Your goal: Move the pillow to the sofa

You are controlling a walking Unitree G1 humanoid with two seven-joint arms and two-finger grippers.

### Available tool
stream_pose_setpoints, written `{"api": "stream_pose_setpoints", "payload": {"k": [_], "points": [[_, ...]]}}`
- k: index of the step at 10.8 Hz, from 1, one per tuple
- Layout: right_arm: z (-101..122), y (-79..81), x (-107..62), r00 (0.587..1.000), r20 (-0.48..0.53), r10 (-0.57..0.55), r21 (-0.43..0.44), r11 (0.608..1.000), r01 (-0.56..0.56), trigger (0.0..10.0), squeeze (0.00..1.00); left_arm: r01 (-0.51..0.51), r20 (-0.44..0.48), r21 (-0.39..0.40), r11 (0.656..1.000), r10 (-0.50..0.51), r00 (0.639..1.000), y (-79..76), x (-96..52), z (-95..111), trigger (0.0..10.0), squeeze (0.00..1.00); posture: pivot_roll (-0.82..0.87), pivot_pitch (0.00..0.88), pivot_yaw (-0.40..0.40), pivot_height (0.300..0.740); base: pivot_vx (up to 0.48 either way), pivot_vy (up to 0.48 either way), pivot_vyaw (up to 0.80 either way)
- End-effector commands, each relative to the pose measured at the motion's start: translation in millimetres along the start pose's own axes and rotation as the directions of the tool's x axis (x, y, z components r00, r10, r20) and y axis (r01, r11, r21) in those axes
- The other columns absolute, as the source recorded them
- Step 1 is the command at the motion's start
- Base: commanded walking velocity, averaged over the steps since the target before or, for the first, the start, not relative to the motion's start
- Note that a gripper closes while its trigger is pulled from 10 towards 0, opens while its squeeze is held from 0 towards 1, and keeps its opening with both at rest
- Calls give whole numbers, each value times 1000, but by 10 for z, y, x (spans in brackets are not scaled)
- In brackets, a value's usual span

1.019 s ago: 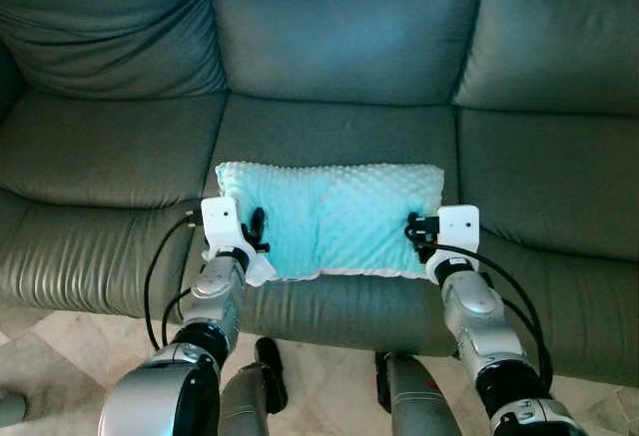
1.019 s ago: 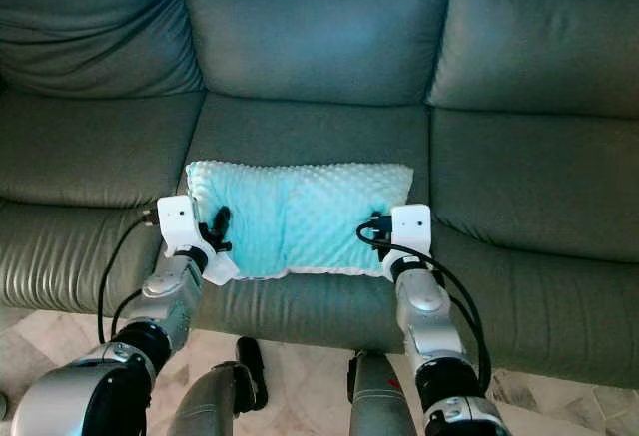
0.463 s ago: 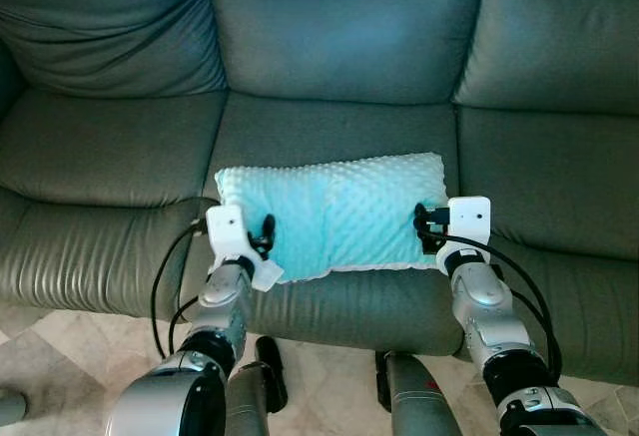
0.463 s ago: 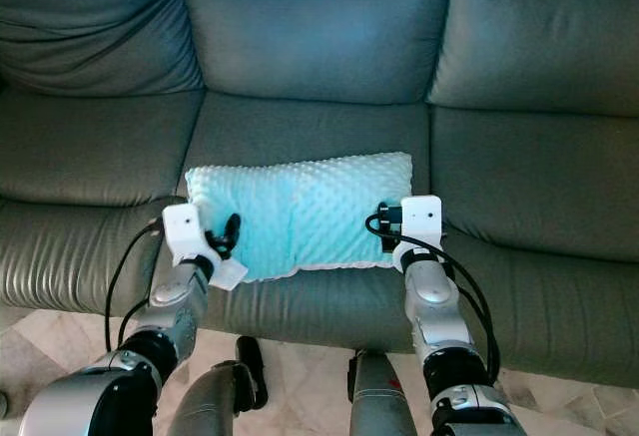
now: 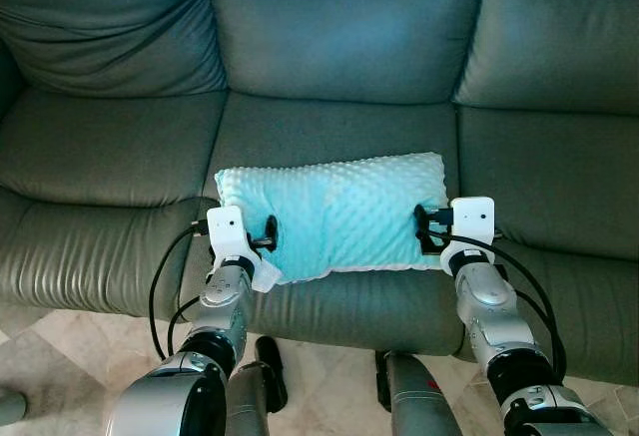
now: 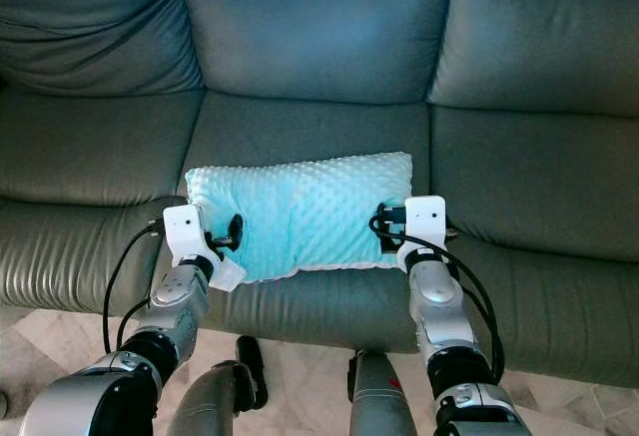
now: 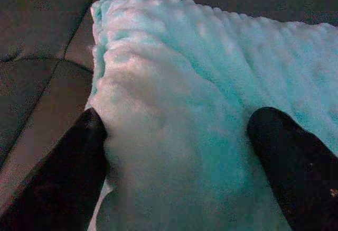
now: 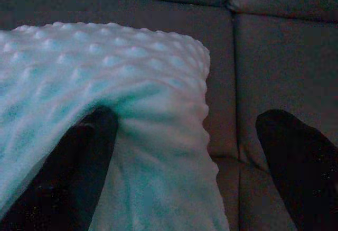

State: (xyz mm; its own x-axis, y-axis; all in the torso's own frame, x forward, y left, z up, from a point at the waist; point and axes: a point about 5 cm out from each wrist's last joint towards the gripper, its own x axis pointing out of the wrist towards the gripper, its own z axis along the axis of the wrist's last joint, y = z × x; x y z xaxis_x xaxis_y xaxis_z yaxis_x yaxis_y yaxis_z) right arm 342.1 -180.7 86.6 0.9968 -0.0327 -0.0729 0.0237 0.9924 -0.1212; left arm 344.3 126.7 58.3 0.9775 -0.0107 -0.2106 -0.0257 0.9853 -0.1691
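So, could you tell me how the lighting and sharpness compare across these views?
Eye views: evenly lit and sharp, the pillow bright against the dark sofa. Left wrist view: dim, the close pillow soft. Right wrist view: darker, its black fingers blurred.

The pillow [image 5: 334, 215] lies across the front of the sofa's [image 5: 339, 47] middle seat cushion. The left gripper [image 5: 268, 232] sits at its left end, the right gripper [image 5: 423, 228] at its right end, seemingly touching it.
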Motion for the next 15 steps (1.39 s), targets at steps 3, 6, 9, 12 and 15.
{"api": "stream_pose_setpoints", "payload": {"k": [3, 6, 9, 12, 15], "points": [[-120, 26, -49, 999, -42, 4, 5, 1000, -4, 10000, 1000, -18, -42, 3, 1000, 18, 999, 44, -58, -137, 10000, 1000, -266, 462, 102, 740, 0, 0, 0], [-120, 26, -49, 999, -42, 4, 5, 1000, -4, 10000, 1000, -18, -42, 3, 1000, 18, 999, 44, -58, -137, 10000, 1000, -266, 462, 102, 740, 0, 0, 0], [63, 128, 41, 997, 23, 78, 10, 997, -78, 10000, 1000, 16, 59, -38, 999, -14, 998, -99, 137, 316, 10000, 1000, -309, 391, 82, 740, 0, 0, 0], [142, 191, 65, 992, 55, 110, 20, 994, -111, 10000, 1000, 27, 41, -21, 999, -26, 999, -97, 148, 322, 10000, 1000, -330, 353, 84, 740, 0, 0, 0], [136, 157, 63, 992, 57, 109, 8, 994, -110, 10000, 1000, 39, 65, -17, 999, -38, 997, -138, 198, 461, 10000, 1000, -341, 270, 86, 740, 0, 0, 0]]}}
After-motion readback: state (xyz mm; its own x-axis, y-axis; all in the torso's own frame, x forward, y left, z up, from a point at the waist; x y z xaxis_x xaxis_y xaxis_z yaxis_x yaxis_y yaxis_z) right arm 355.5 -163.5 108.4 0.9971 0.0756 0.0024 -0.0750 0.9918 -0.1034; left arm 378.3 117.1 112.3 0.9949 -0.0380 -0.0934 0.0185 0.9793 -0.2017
